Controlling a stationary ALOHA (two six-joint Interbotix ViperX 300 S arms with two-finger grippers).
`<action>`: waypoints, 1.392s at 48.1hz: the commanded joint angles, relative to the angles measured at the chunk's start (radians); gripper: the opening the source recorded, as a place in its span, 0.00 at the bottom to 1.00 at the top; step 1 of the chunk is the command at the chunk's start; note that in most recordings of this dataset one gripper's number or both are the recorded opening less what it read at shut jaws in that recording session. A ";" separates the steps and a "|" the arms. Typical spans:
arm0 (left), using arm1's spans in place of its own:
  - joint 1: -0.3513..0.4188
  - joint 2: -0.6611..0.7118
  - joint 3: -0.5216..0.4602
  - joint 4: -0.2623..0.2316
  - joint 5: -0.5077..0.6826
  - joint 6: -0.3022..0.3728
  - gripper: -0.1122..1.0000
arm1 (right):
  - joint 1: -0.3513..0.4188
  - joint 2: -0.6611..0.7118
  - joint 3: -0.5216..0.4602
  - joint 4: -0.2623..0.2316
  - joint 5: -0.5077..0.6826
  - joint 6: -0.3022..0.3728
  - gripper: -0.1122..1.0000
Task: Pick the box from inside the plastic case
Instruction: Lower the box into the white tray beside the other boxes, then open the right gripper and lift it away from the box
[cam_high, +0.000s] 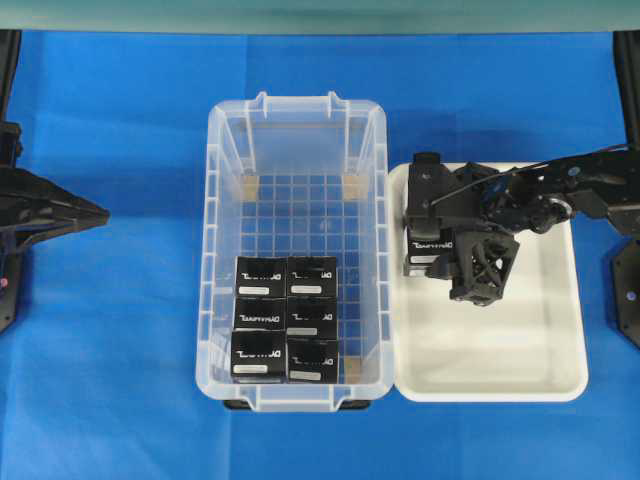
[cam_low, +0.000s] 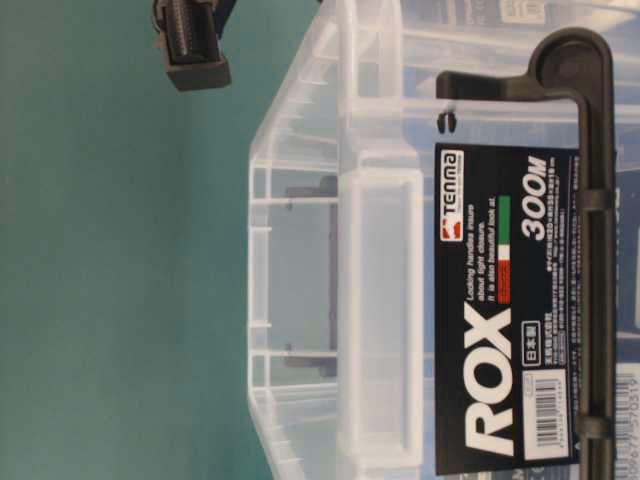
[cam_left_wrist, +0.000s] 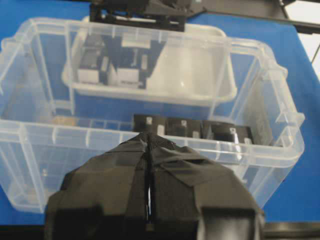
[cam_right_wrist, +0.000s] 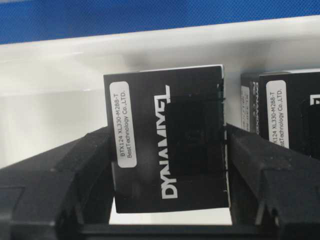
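Right gripper (cam_high: 428, 250) is clamped on the box (cam_right_wrist: 167, 137), a finger (cam_right_wrist: 260, 170) pressed to each side face; wrist view shows the DYNAMIXEL lettering and white label strip facing the camera between the fingers. Gripper and box sit over the white tray (cam_high: 540, 350), at its end nearest the case (cam_high: 225, 250), up in the far-left corner of the tray as seen from overhead. Can't tell whether the box bottom touches the tray floor or hangs just above it. A second box (cam_right_wrist: 290, 112) stands just beside the held one, also in the tray, partly cut off at the frame edge.

Case sits just beside the tray, long sides parallel, rims nearly touching. Six boxes (cam_high: 285, 318) left in the case, packed two by three against its near end wall, labels up; the far half of the case shows only bare grid floor. Table-level view is mostly the case end wall with its ROX 300M sticker (cam_low: 505, 310) and a black latch (cam_low: 590, 240).

Left gripper (cam_left_wrist: 148, 200) is closed on nothing, taped fingers pressed together, parked over the blue cloth (cam_high: 110, 330) well clear of the case on the side away from the tray, pointing at the case
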 joint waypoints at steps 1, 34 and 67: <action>0.005 0.006 -0.028 0.003 -0.006 0.002 0.05 | 0.003 0.005 -0.003 0.002 -0.008 0.003 0.67; 0.011 0.006 -0.028 0.003 -0.006 0.000 0.05 | 0.003 0.008 -0.008 0.002 -0.054 0.009 0.93; 0.011 0.006 -0.028 0.002 -0.006 0.002 0.05 | -0.003 -0.339 -0.067 0.005 -0.029 0.031 0.93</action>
